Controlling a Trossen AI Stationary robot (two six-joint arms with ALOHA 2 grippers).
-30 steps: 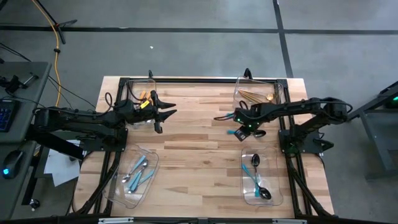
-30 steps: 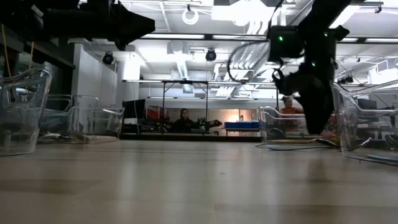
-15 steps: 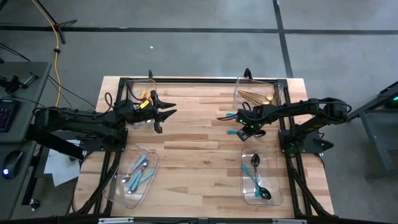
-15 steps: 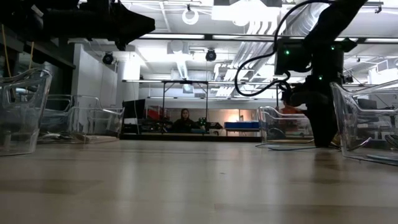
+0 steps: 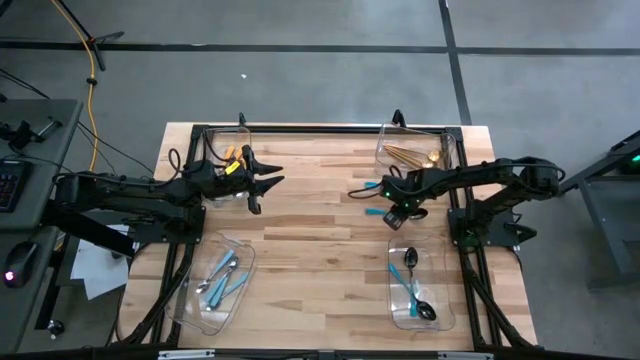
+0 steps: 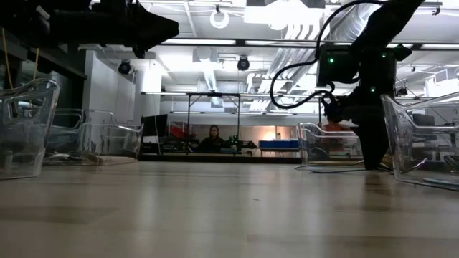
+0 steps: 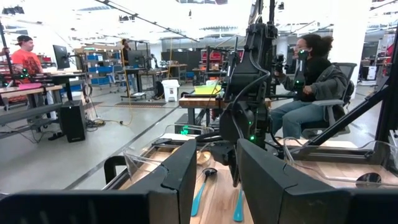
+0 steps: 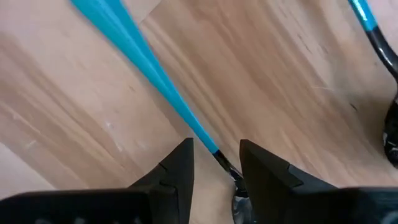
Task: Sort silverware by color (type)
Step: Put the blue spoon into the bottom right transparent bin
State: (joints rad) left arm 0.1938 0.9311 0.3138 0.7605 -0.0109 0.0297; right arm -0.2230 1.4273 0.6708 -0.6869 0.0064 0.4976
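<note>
A teal-handled black piece of silverware [image 8: 149, 68] lies flat on the wooden table; its teal end [image 5: 373, 212] shows in the high view. My right gripper [image 8: 215, 152] points straight down over it, open. Its two fingers stand on either side of the thin black neck, with a gap showing on each side. A second teal-handled black piece [image 5: 360, 189] lies on the table just beyond it, and also shows in the right wrist view [image 8: 373, 31]. My left gripper [image 5: 268, 183] hovers open at the table's far left, holding nothing.
Four clear bins stand at the table's corners: orange-handled pieces at the far left [image 5: 226, 158], gold ones at the far right [image 5: 415, 153], light-blue ones at the near left [image 5: 220, 280], and teal-handled black ones at the near right [image 5: 415, 288]. Bare wood lies between them. People sit beyond the table.
My right gripper has come down toward the table over the teal-handled black piece and has rolled a little about its own axis. It has moved only slowly for the last half second. The silverware has not moved.
</note>
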